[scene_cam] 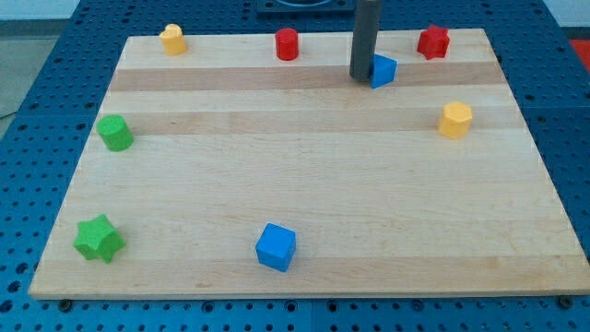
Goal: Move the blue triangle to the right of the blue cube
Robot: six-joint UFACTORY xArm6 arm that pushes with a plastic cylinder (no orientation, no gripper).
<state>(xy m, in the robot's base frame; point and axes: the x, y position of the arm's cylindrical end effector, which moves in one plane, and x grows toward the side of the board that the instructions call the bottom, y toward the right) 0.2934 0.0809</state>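
The blue triangle [383, 70] lies near the view's top, right of centre, on the wooden board [304, 175]. My tip [360, 77] is at the end of the dark rod and touches the triangle's left side. The blue cube [276, 247] sits near the view's bottom, a little left of centre, far below the triangle and the tip.
A red cylinder [288, 43] and a yellow block [172, 39] sit along the top edge. A red star [432, 41] is at top right. A yellow hexagon [454, 120] is at the right. A green block [115, 133] and a green star [98, 238] are at the left.
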